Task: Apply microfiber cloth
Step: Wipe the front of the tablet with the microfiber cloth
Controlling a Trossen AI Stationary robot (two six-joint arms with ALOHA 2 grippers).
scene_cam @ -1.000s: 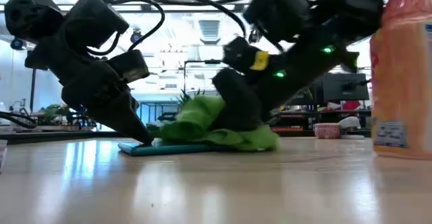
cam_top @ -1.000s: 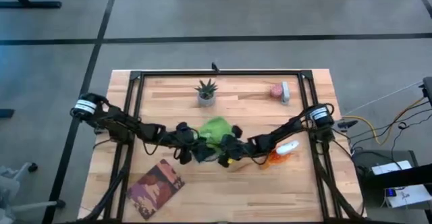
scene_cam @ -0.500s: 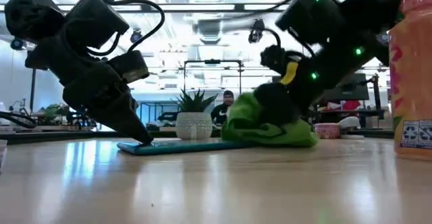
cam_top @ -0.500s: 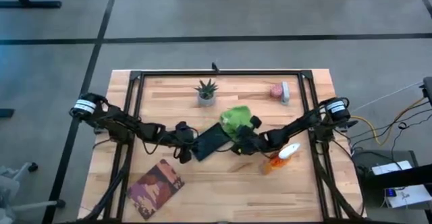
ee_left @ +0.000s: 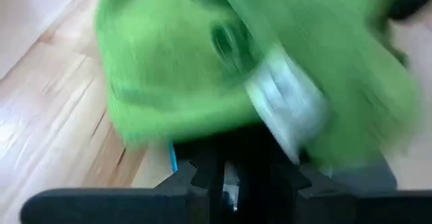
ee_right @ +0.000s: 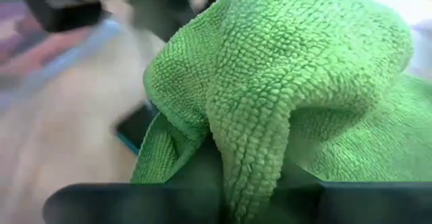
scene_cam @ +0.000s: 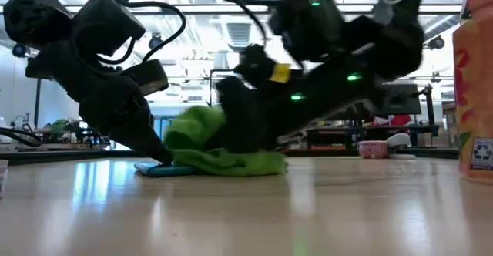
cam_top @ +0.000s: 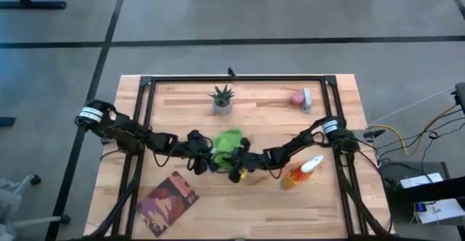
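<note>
Cloth (cam_top: 227, 142) — lime-green microfiber, bunched into a heap near the middle of the bench (cam_top: 269, 197). It lies between the two hands, draped over the right hand and spread across most of a dark flat tablet (scene_cam: 154, 170), of which only a teal-edged corner shows just beside the left hand in the low view.

Right hand (cam_top: 234, 160) — reaching in low from the right arm, pinching a fold of the cloth; the right wrist view shows the fabric (ee_right: 270, 82) rising in a ridge straight up from between the dark fingers. A yellow tag on this arm sits just behind the hand.

Left hand (cam_top: 204, 157) — tip down at the tablet's edge, just beside the cloth on the side opposite the right hand. In the left wrist view the cloth (ee_left: 202, 69) fills the frame ahead of it; whether the fingers are spread or pressed together cannot be told.

Orange spray bottle (cam_top: 301, 173) — white head, standing on the bench beside the right arm, well behind the right hand.

Small potted plant (cam_top: 222, 100) — upright, beyond both hands toward the far edge of the bench, apart from the cloth.

Patterned book (cam_top: 168, 202) — flat on the bench, near the left arm, on the near side of the left hand.
</note>
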